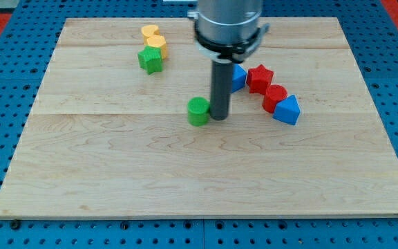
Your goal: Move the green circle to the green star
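Camera view: green circle upright, touching my tip.

Green circle, green star.

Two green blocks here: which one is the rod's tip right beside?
The green circle at mid-board: my tip sits just to its right in the view. The green star lies far off toward the top left, below the yellow blocks.

2 yellow blocks sit at the board's top; red and blue blocks cluster right.
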Motion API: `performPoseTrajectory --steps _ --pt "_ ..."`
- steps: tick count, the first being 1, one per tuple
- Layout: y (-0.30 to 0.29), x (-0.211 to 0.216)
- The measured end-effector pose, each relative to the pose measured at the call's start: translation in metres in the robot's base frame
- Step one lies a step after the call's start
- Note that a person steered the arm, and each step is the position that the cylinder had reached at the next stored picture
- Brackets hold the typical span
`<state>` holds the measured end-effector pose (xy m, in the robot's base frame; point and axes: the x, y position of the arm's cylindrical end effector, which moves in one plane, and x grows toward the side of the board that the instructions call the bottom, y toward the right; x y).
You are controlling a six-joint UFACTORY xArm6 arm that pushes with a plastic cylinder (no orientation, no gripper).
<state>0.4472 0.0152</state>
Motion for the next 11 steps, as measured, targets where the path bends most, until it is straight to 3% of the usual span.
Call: performPoseTrajectory --steps 2,3,5,8,9,10,11 --pt "-0.035 0.006" --pt "-0.057 0.071" --pt "-0.057 0.073" --pt "-0.048 0.008" --pt "-0.053 -0.031" --pt "-0.053 -0.046" --pt "-0.048 -0.021"
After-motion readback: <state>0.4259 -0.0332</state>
